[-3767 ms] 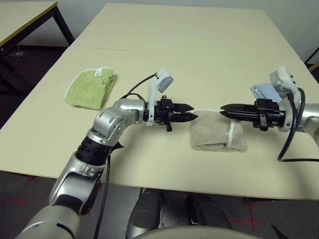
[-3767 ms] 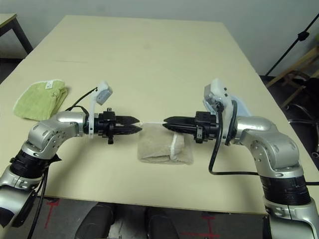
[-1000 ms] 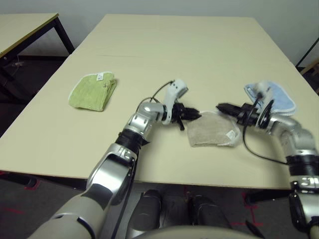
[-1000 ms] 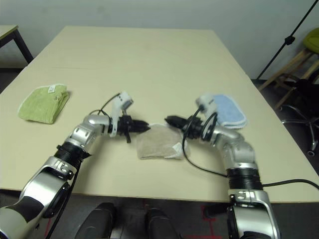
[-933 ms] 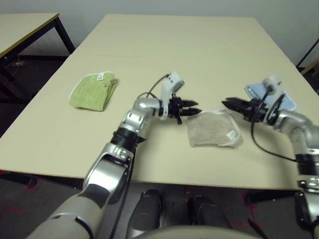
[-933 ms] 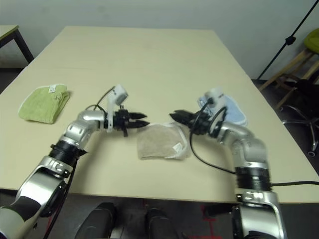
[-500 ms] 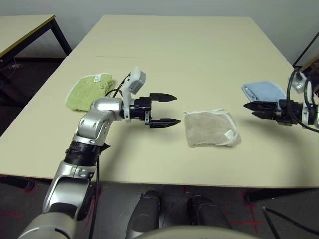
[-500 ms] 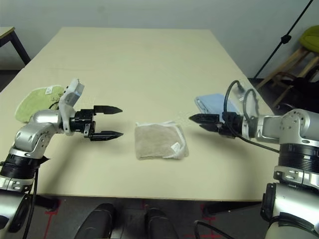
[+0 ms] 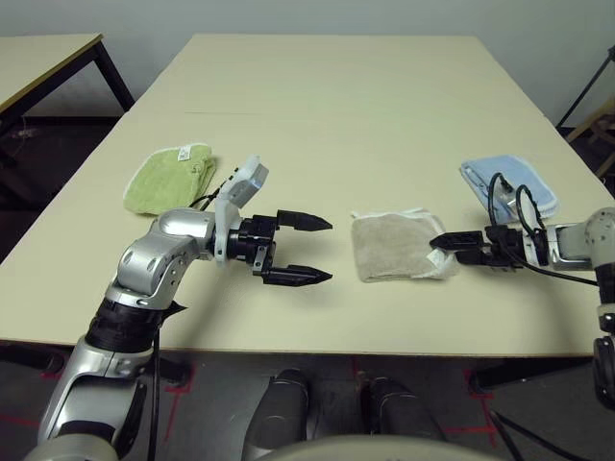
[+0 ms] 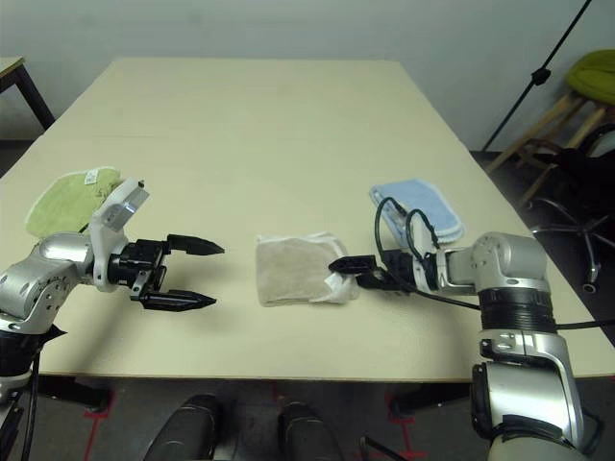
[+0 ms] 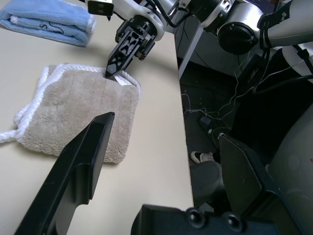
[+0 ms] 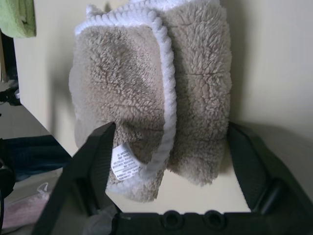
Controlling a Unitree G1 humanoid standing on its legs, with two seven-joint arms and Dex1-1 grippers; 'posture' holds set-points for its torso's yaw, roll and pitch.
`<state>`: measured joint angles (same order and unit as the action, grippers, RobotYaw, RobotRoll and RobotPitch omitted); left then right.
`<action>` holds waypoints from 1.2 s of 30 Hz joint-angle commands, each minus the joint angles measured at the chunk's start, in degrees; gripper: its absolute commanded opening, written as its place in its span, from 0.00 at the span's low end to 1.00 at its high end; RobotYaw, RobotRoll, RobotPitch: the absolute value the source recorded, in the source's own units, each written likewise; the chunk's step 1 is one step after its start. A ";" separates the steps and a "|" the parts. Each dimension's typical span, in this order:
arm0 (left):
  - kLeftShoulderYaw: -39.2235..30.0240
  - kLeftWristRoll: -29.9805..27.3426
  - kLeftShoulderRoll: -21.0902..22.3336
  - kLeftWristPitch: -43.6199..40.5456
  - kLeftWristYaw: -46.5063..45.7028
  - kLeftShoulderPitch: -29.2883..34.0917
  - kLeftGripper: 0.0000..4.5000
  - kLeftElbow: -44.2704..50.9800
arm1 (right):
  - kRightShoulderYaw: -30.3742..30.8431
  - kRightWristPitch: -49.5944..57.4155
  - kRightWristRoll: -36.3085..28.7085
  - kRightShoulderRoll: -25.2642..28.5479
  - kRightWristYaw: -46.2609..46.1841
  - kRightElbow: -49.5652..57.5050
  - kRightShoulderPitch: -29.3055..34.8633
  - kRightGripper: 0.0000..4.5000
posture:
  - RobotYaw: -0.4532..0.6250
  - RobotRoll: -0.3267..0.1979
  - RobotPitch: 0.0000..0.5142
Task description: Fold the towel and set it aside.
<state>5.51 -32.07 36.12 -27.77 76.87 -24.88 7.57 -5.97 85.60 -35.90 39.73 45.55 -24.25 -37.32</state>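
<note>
So the folded beige towel [image 9: 397,248] is left lying mid-bench [image 9: 384,115] between both claws, with the left claw [image 9: 307,250] spread wide and the right claw [image 10: 338,266] also released, tips parked at its tagged corner.

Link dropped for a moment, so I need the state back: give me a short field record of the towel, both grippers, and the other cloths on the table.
towel: folded, lying flat near the table's front edge, white tag at its right edge
left gripper: open, off the towel's left side, apart from it, holding nothing
right gripper: open, fingertips at the towel's right edge by the tag, not closed on it
green towel: folded, far left
blue towel: folded, far right
task stage: folded; not yet set aside
</note>
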 commanded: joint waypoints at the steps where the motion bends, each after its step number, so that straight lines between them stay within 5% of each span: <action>1: 0.74 -0.01 -0.21 0.42 -0.11 0.66 1.00 0.45 | -0.12 0.48 0.21 -2.11 -1.19 -0.88 -0.82 0.69 | 0.54 0.62 0.19; 6: 0.84 0.41 -0.37 1.01 0.15 0.11 1.00 -0.69 | -5.19 1.52 -0.62 -4.69 -3.47 -0.50 -1.28 0.27 | 0.54 0.62 0.18; 10: 0.82 0.86 -0.17 1.76 0.72 -0.41 1.00 -2.29 | -18.04 1.65 -2.94 -9.78 -8.06 1.09 -2.75 0.00 | 0.53 0.62 0.18; 14: 1.03 1.20 -0.10 2.16 1.12 -0.84 1.00 -3.36 | -29.14 -2.39 -4.64 -14.12 -14.43 5.84 -3.83 0.00 | 0.51 0.62 0.18; 25: 1.31 2.19 -0.93 3.78 1.77 -2.54 1.00 -7.05 | -47.22 -29.91 -5.86 -20.95 -38.64 20.70 -5.72 0.00 | 0.48 0.62 0.18; 36: 1.27 3.19 -2.63 4.43 1.44 -4.44 1.00 -9.33 | -45.88 -40.62 -8.01 -24.52 -48.28 18.81 -0.08 0.00 | 0.47 0.62 0.15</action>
<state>6.14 -29.62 33.37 -23.68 78.34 -29.16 -1.21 -53.12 46.81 -43.25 15.72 -2.32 -4.12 -37.74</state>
